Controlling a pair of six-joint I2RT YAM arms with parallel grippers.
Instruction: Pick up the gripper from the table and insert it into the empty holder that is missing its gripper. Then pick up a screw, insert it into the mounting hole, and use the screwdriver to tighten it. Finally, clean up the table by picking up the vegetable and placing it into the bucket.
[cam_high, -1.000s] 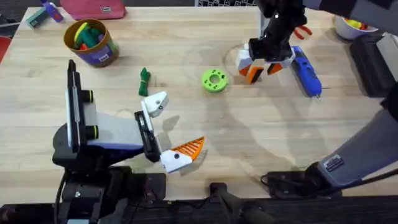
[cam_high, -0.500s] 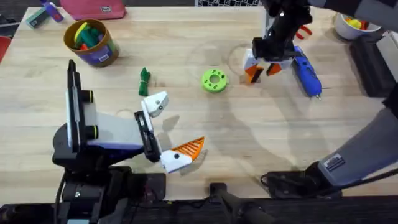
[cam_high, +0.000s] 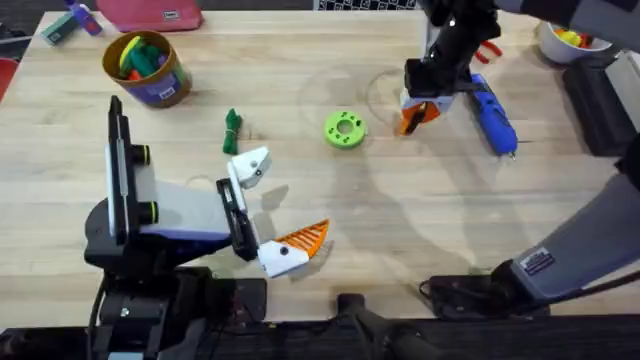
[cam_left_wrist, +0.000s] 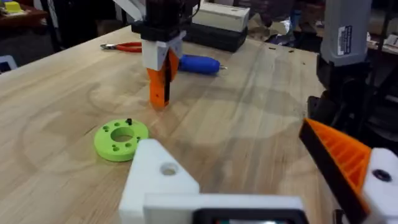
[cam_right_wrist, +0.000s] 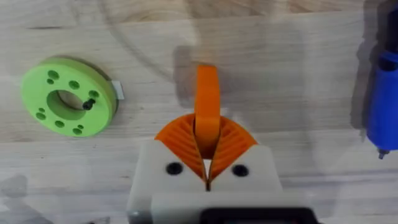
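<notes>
Right gripper (cam_high: 418, 112) upper right of centre in overhead, closed tight on the gripper (cam_high: 411, 120), orange piece poking out below the fingers, tip at the table. Screwdriver (cam_high: 493, 114) just right of it. Lime-green disc (cam_high: 345, 129) left of it, apart. Vegetable (cam_high: 232, 131) further left; bucket (cam_high: 146, 68) upper left. Left gripper (cam_high: 270, 210) lower left, wide open, nothing held: bare white holder (cam_high: 251, 166) on one side, orange finger (cam_high: 303, 238) on the other.

Left wrist: right gripper (cam_left_wrist: 160, 74) upper centre, clamped on the gripper (cam_left_wrist: 159, 87), held upright, lower end at the tabletop. Holder (cam_left_wrist: 155, 180) bottom centre, mounting hole (cam_left_wrist: 168, 168) showing. Disc (cam_left_wrist: 121, 138) left of centre. Screwdriver (cam_left_wrist: 198, 63) behind.

Right wrist: pads (cam_right_wrist: 180, 138) pinched together on the gripper (cam_right_wrist: 207, 107), centre frame. Disc (cam_right_wrist: 67, 96) at left, small black screw (cam_right_wrist: 89, 104) at its centre hole. Screwdriver (cam_right_wrist: 384, 99) right edge.
</notes>
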